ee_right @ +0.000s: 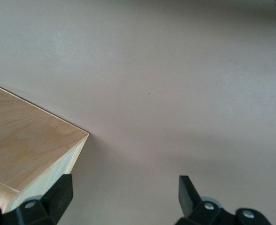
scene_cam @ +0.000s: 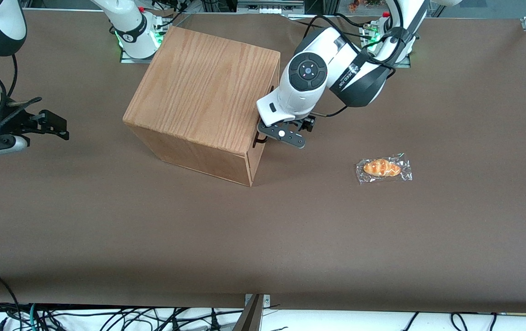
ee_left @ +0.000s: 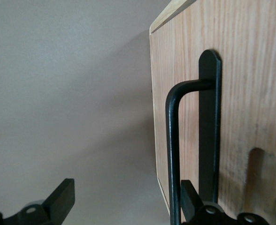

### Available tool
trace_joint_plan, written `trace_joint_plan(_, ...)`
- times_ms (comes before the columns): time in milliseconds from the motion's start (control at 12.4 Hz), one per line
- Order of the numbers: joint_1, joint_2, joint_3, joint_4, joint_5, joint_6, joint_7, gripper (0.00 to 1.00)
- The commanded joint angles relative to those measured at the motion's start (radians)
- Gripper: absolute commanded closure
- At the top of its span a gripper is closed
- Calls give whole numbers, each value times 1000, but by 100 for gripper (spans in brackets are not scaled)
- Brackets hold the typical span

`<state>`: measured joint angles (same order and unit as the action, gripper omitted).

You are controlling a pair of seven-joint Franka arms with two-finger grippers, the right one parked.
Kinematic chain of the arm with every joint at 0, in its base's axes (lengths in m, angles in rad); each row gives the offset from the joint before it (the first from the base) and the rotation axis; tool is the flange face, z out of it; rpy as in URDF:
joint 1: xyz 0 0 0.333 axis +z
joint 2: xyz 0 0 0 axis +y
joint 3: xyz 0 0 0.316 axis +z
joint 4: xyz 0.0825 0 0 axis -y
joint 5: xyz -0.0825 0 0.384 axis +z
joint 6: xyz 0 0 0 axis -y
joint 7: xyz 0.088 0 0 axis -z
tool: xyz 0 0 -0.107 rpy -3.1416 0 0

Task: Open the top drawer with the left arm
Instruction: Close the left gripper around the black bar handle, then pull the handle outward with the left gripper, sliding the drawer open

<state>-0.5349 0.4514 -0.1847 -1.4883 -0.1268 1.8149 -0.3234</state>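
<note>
Gripper (scene_cam: 267, 134) of the left arm (scene_cam: 308, 78) sits against the drawer face of the oak-grain box (scene_cam: 207, 96), just right of centre in the front frame. From the wrist camera I see its fingers (ee_left: 58, 201) spread apart, one on each side of the black wire handle (ee_left: 173, 154) of the top drawer (ee_left: 241, 93), not clamped (the drawer looks closed, I think). A wrapped pastry (scene_cam: 383, 168) lies on the brown table (scene_cam: 263, 239), at the frame's right.
</note>
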Motion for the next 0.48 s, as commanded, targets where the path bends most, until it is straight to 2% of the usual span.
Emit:
trace_joint_plan(0, 9, -3, -6, -27, -50, 23, 49, 1)
trace_joint_plan(403, 50, 1, -6, -32, -50, 20, 113, 10)
